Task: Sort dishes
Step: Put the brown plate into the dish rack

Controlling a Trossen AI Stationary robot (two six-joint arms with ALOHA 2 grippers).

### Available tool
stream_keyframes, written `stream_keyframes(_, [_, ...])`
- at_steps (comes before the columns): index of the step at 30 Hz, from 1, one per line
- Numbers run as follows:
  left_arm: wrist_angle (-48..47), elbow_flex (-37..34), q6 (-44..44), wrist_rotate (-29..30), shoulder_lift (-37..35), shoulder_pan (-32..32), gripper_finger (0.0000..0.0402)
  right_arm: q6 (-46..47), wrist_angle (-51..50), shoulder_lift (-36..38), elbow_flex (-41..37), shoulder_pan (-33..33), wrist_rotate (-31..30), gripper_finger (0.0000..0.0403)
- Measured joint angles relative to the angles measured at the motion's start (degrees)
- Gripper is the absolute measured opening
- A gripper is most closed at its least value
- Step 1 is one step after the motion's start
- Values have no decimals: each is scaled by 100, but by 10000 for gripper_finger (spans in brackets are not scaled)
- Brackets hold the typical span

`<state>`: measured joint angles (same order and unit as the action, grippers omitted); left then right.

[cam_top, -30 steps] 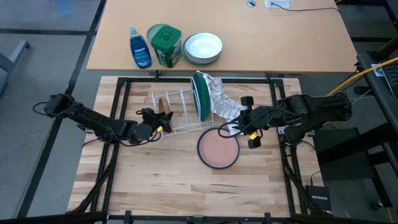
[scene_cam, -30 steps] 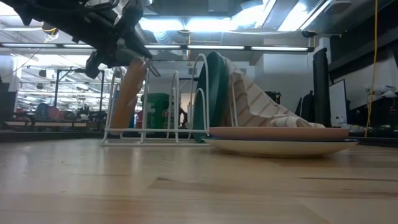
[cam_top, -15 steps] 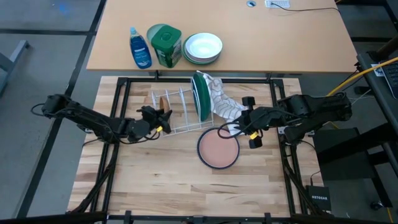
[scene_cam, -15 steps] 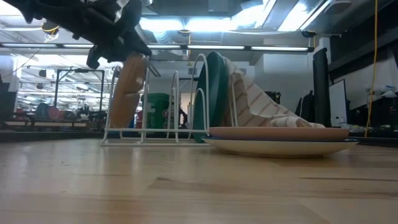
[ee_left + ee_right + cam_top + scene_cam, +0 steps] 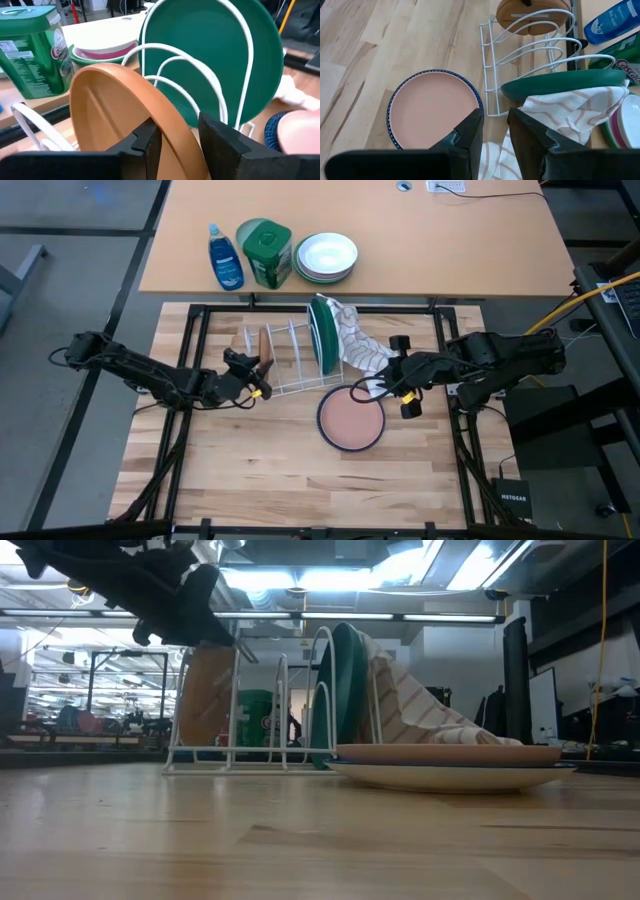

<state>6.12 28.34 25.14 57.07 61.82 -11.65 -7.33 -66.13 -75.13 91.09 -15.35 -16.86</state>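
Overhead view, left to right. The left end effector (image 5: 252,376), left of centre, pinches the rim of a brown plate (image 5: 264,345) that stands on edge in the leftmost slots of the white wire rack (image 5: 290,360); in the left wrist view its two fingers (image 5: 148,145) sit on either side of the plate's rim. The dark green plate (image 5: 322,332) stands upright at the rack's right end, with a striped cloth (image 5: 352,335) draped against its right side. Below and right of the rack, at centre frame, a blue-rimmed dish (image 5: 351,421) with a pinkish inner face lies flat on the desk (image 5: 250,480). The right end effector (image 5: 397,385) hovers just right of the cloth, above the dish's upper right edge; its fingers stand slightly parted and hold nothing. Along the upper edge stand a blue bottle (image 5: 224,257), a green tub (image 5: 265,252) and stacked white bowls (image 5: 327,257).
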Motion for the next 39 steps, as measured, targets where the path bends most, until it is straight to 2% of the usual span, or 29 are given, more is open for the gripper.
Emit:
stream_keyframes(11, [-324,2,176,-1054,2,-10,118,2,0,0,0,0,0,99])
stream_keyframes(19, [-771,2,16,-1070,2,-10,118,1,0,0,0,-1,19,99])
stream_keyframes(26, [-812,4,172,-1065,2,-130,118,4,-2,0,0,-1,449,99])
stream_keyframes(35, [-805,4,472,-1062,2,-541,118,3,-7,0,0,-2,468,99])
stream_keyframes(39, [-801,4,487,-1063,2,-795,118,2,-9,0,0,0,762,99])
